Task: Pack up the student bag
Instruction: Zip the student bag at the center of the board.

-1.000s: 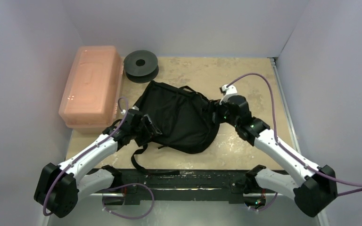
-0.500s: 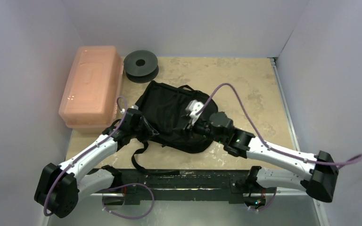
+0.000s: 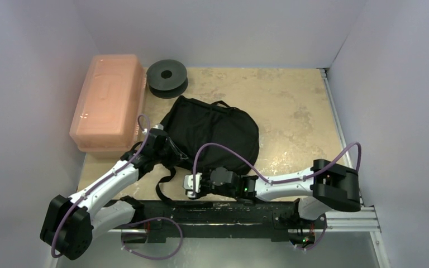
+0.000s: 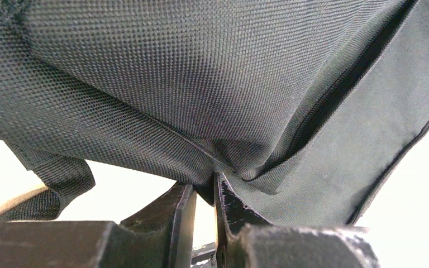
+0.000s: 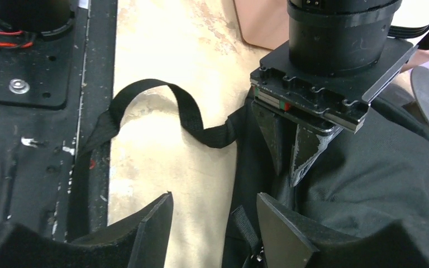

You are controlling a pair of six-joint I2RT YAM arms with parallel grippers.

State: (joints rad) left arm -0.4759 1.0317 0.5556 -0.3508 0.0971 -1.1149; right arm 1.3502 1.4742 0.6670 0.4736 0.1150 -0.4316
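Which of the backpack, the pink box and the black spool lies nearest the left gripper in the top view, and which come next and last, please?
1. The backpack: its near-left edge is pinched in the left gripper.
2. The pink box: apart from the gripper, to its left and a little farther back.
3. The black spool: farthest back, beyond the backpack.

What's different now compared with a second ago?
The left gripper closed on the left edge of the student bag. The right gripper, open, swung from the bag's right side across it to the near edge of the table, by a strap. The pink box and black spool stayed put.
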